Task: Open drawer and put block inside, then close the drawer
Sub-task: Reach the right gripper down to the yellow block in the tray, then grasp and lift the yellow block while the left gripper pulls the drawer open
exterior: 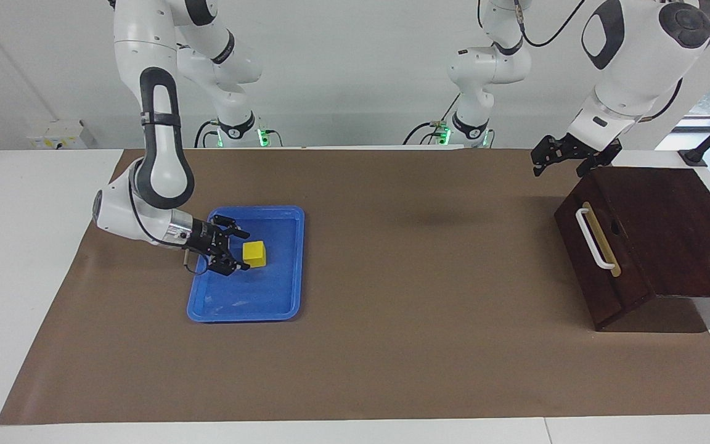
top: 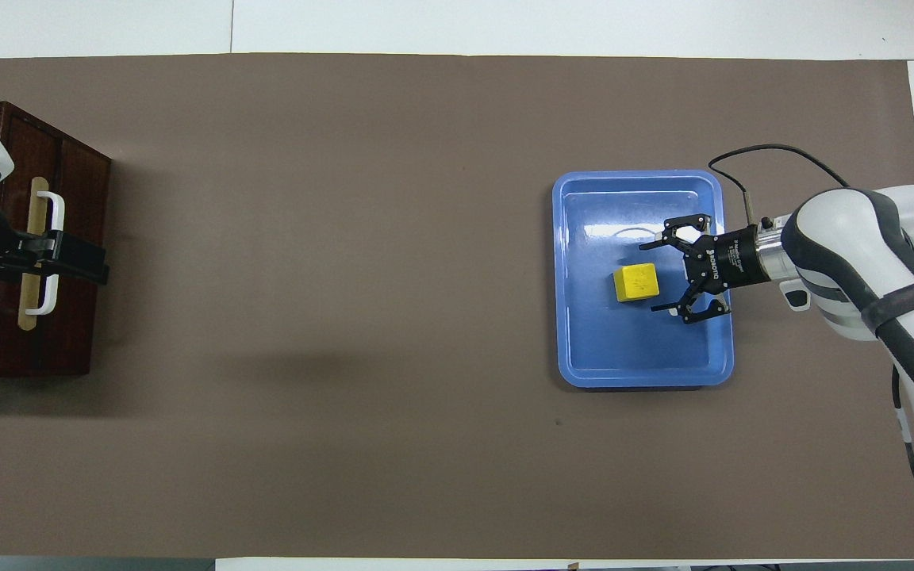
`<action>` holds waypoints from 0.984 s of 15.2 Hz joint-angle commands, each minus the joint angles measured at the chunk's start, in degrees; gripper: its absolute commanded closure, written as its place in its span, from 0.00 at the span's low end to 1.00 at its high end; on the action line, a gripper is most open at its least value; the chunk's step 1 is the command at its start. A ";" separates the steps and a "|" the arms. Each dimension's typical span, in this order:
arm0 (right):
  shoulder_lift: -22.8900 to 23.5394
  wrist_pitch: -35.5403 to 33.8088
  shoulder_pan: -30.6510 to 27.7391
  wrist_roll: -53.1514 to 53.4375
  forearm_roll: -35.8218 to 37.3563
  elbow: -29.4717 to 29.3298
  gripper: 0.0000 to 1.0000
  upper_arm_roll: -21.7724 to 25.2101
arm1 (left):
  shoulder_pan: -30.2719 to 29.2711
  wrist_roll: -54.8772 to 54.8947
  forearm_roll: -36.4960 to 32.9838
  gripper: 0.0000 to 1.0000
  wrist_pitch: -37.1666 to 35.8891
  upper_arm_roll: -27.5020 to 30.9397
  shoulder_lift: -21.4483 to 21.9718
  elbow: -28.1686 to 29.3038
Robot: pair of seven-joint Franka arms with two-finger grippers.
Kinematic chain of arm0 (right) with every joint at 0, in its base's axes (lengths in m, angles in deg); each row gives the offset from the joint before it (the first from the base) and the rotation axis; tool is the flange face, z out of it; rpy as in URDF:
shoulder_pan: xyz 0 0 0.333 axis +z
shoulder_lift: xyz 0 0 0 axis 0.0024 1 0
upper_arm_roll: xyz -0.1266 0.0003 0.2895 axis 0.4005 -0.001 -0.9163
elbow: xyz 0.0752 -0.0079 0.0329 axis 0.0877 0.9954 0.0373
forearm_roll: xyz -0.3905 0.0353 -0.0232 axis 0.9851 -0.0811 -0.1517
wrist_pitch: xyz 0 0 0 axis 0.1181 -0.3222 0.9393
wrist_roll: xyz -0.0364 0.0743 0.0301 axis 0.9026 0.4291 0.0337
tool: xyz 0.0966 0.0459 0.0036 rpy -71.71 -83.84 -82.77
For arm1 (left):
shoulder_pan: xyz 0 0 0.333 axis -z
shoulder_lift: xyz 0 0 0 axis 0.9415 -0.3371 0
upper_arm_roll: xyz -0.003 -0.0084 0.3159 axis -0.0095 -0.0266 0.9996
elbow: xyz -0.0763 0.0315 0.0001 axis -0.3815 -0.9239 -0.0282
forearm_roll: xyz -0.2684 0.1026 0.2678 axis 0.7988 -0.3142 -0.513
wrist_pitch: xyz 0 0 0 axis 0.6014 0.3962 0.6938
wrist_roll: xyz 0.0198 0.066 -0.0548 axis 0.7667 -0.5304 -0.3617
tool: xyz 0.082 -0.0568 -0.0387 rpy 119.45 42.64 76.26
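Facing view: block (exterior: pixel 254 253) in blue tray (exterior: pixel 281 302); right gripper (exterior: pixel 242 250) spread wide beside block, empty. Left gripper (exterior: pixel 561 160) open, empty, over shut drawer (exterior: pixel 595 259).

Overhead view: block (top: pixel 635 282) in tray (top: pixel 631 373), just off right gripper (top: pixel 651 276) tips.

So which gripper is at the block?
The right gripper, open and low in the blue tray beside the block. The left gripper hangs open over the drawer.

- The scene is lit brightly and evenly from above.
- A white glare patch is seen on the blue tray (top: pixel 584 206).
- Soft shadows are cast on the tabletop (exterior: pixel 392 345) mat.
- Both views are rendered sharp.
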 commanded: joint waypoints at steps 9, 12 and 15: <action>0.22 2.35 -0.08 -2.30 -1.40 0.94 1.00 -0.14 | -0.07 -0.02 -16.92 0.00 19.75 -0.16 -5.18 8.94; 0.05 1.57 -0.08 -0.63 -1.31 -0.99 1.00 -0.14 | -0.68 -0.11 -18.69 0.00 22.47 -0.16 -7.38 9.03; -1.44 -3.86 0.00 5.34 0.18 -5.99 1.00 -0.14 | -1.65 -0.37 -21.24 0.00 26.85 -0.08 -8.09 12.53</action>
